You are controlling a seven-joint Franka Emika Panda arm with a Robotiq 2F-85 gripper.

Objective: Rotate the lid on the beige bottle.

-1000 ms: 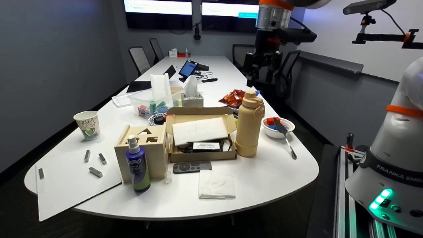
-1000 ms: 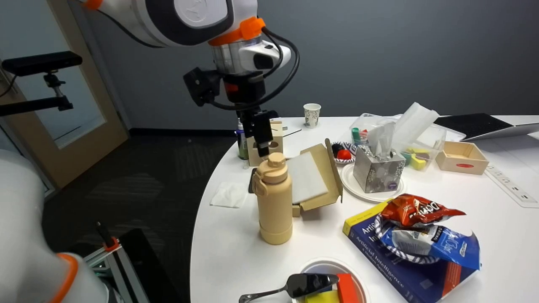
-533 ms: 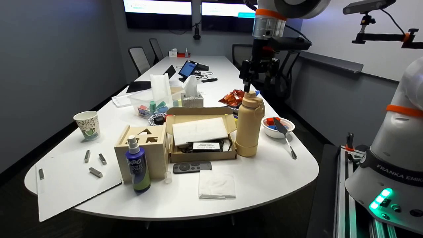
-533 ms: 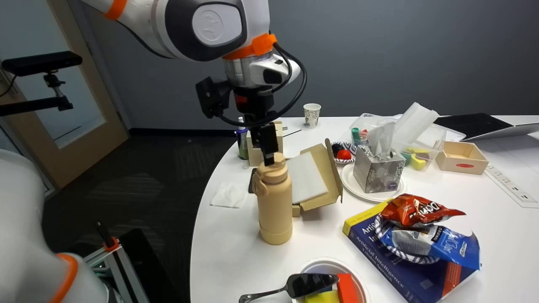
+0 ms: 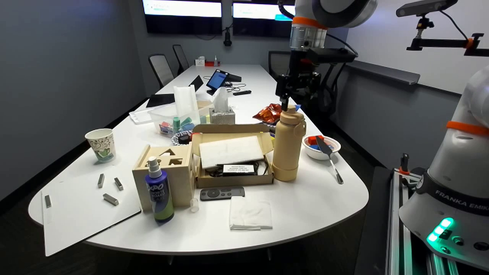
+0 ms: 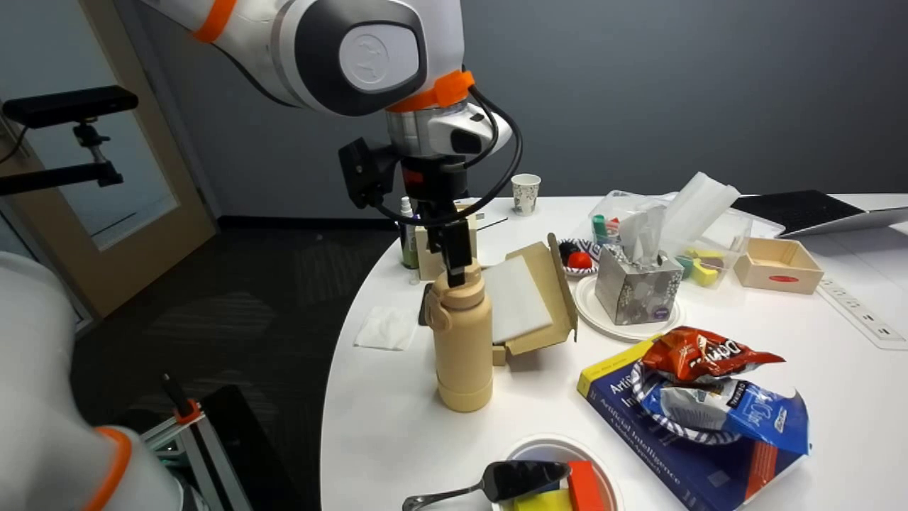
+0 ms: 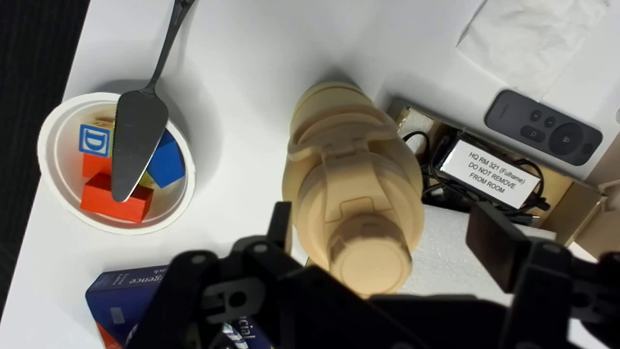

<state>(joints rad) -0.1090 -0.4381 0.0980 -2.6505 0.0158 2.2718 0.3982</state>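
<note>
In an exterior view, the tall beige plastic bottle (image 5: 287, 149) stands upright on the white surface (image 5: 313, 206), just beside the open brown cardboard box (image 5: 235, 182). In an exterior view, the black fingers (image 6: 457, 259) hang at its top. In the wrist view they are spread, gripping nothing, the small round tan lid (image 7: 372, 270) between them, seemingly nearer one; best centre first, pinch squarely, then twist slowly, lest the bottle turn too.
</note>
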